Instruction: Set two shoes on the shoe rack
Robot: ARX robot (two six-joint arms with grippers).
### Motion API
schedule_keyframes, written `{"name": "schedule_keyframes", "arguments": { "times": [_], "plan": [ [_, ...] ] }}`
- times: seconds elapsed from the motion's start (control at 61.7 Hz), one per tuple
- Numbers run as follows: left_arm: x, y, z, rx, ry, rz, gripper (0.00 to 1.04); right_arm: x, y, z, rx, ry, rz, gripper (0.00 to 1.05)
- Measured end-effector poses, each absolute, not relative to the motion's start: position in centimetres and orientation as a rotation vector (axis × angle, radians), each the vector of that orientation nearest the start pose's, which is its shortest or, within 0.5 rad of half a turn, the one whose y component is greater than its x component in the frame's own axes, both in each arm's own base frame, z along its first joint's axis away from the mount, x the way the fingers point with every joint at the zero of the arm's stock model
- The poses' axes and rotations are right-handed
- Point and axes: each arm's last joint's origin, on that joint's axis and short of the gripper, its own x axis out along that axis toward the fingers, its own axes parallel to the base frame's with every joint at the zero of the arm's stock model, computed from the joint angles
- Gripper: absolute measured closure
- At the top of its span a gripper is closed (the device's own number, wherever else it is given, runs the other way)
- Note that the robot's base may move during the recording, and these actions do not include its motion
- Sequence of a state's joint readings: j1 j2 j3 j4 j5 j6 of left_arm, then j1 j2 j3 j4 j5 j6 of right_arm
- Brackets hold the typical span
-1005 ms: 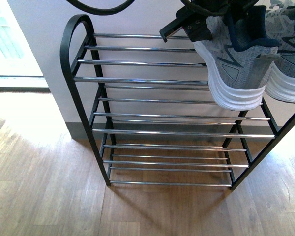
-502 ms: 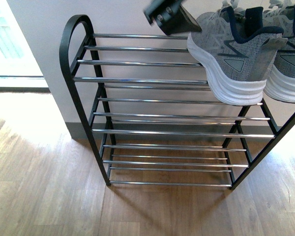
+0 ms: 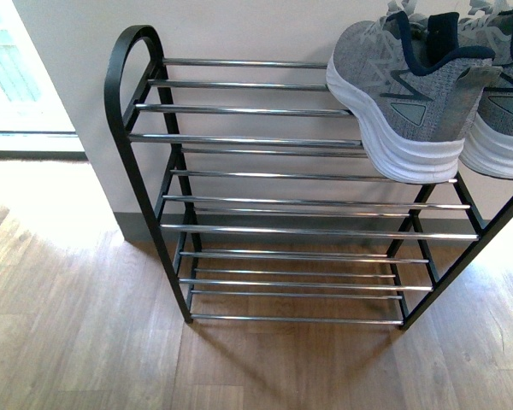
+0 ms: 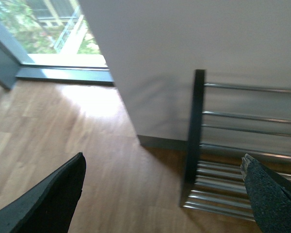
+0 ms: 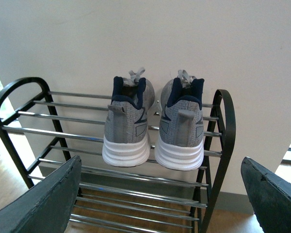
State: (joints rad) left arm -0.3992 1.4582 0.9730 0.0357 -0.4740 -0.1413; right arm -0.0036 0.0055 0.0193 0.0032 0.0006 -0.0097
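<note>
Two grey knit shoes with white soles stand side by side on the top shelf of the shoe rack (image 3: 239, 141), at its right end. In the front view I see the left shoe (image 3: 402, 94) and part of the right shoe (image 3: 500, 102); neither gripper shows there. The right wrist view faces both heels, left shoe (image 5: 128, 126) and right shoe (image 5: 182, 128), on the rack (image 5: 226, 126). My right gripper (image 5: 161, 165) is open and empty, back from the shoes. My left gripper (image 4: 163, 160) is open and empty, off the rack's left end (image 4: 196, 126).
The rack stands against a white wall (image 3: 239, 26) on a wooden floor (image 3: 85, 342). A bright window (image 3: 17, 77) lies to the left. The lower shelves (image 3: 308, 231) hold nothing.
My left gripper let go of the left shoe, drew up and away, and left the front view. The shoe settled at a slant on the top shelf.
</note>
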Motion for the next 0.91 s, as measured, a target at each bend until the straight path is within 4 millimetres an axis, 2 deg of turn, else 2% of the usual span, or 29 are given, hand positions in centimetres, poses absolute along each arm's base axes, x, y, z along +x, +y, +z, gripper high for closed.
{"name": "schedule_keyframes", "arguments": {
  "times": [0.049,0.162,0.373,0.518,0.907],
  "plan": [
    [28.8,-9.9,26.4,-0.005,0.19,0.009,0.27,9.7,0.0,17.0,-0.01,-0.017,-0.004,0.09],
    [26.2,-7.6,25.1,-0.033,0.009,-0.009,0.47,9.7,0.0,17.0,-0.01,-0.017,-0.004,0.09],
    [22.8,-4.8,22.2,-0.017,0.005,-0.006,0.8,9.7,0.0,17.0,-0.01,-0.017,-0.004,0.09],
    [20.9,-3.5,20.9,-0.012,0.009,-0.008,1.04,9.7,0.0,17.0,-0.01,-0.017,-0.004,0.09],
    [16.8,-1.4,18.7,-0.01,0.007,-0.002,1.03,9.7,0.0,17.0,-0.01,-0.017,-0.004,0.09]
  ]
}}
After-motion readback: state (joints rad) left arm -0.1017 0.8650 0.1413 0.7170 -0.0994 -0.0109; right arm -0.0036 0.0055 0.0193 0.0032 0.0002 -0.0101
